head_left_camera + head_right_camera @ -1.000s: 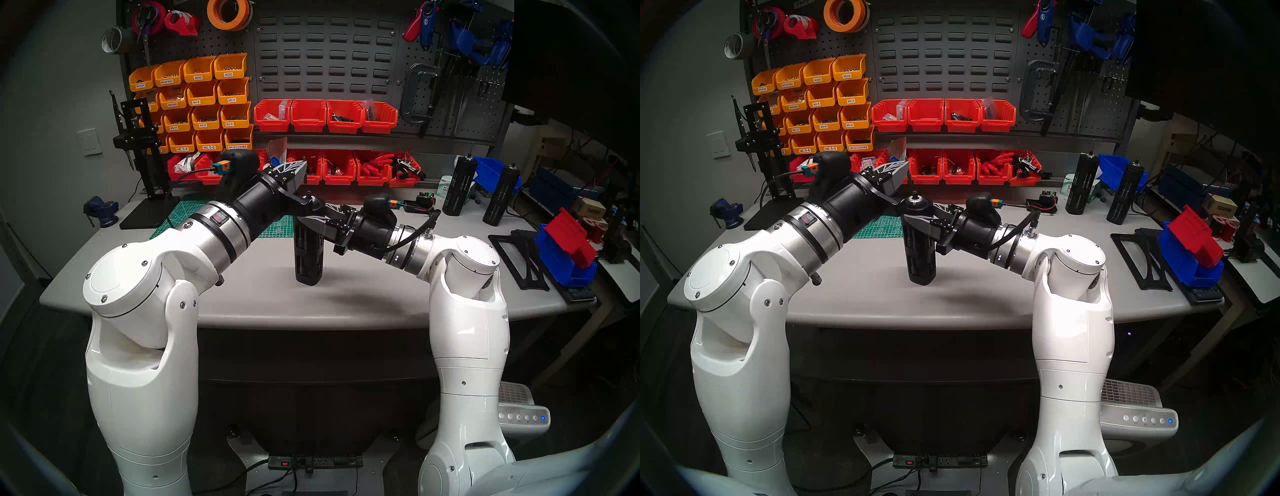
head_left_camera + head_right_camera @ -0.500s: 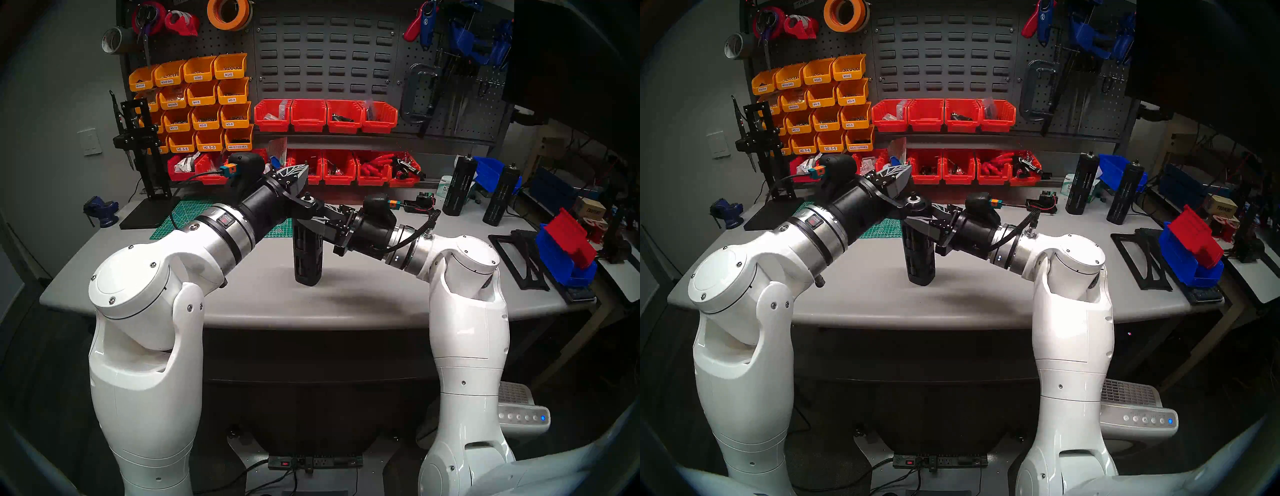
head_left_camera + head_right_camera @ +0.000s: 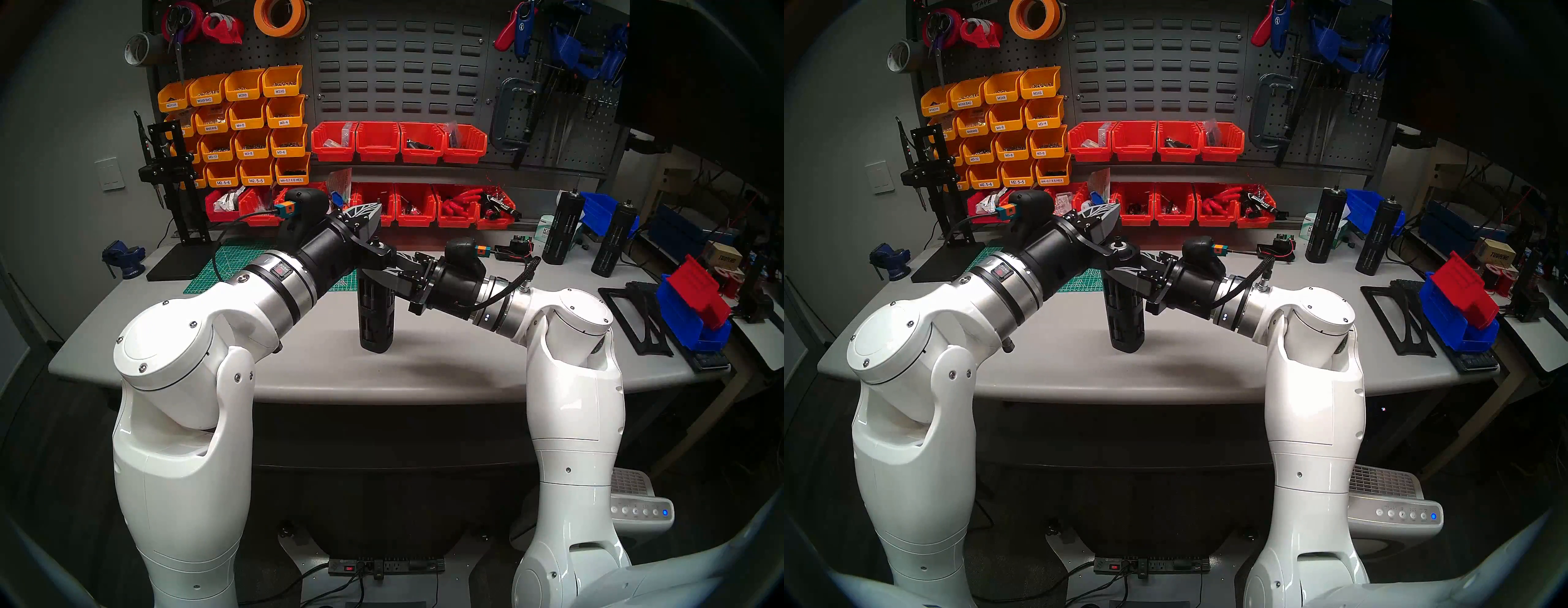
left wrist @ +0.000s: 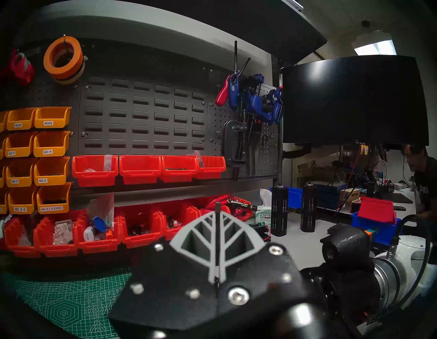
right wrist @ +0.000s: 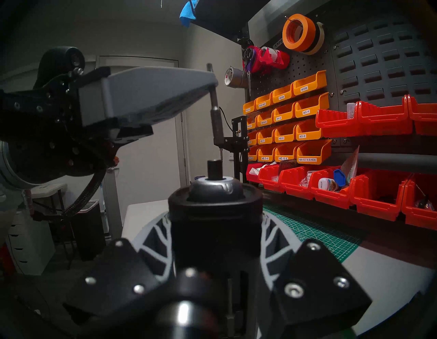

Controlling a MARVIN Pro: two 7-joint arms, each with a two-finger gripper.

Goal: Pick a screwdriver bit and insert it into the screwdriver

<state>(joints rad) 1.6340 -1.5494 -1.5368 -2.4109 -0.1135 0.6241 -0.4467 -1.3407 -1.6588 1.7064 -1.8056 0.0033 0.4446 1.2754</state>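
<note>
left pincer pinches thin dark screwdriver bit, upright above the screwdriver's nub, moved closer than before | right pincer grips tall black screwdriver, tilted, above grey worktop | yellow bins behind screwdriver read M3X6, M3-4, M2.5-5

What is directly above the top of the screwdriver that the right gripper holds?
Above the screwdriver hangs the screwdriver bit, pinched upright by the left gripper and not yet in the nub. Whether the nub's socket is empty cannot be seen.
</note>
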